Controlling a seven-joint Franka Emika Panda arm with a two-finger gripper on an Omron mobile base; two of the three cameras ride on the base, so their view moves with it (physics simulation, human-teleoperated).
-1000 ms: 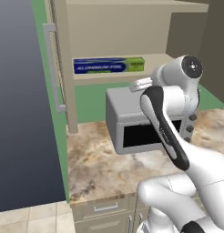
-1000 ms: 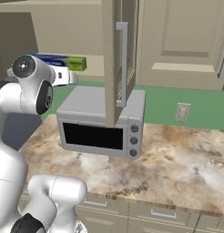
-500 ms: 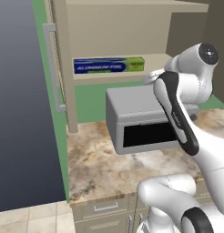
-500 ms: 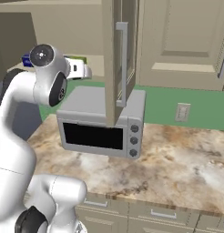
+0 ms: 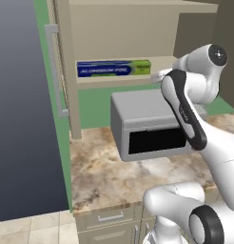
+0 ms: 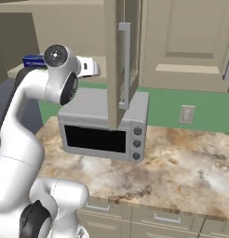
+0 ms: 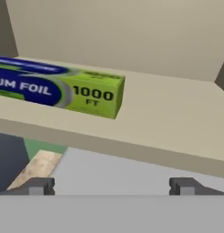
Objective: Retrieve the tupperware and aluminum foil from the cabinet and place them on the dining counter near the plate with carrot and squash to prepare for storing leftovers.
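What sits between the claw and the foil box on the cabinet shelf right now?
Nothing visible. The claw is open, facing the aluminum foil box across bare shelf, above the microwave.

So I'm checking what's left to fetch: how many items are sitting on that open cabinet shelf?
1: the aluminum foil box lies lengthwise on the cabinet shelf above the microwave. No tupperware is visible there, though the arm hides the shelf's right end.

blue-green foil box (image 5: 113, 68), grey microwave (image 5: 148, 125)
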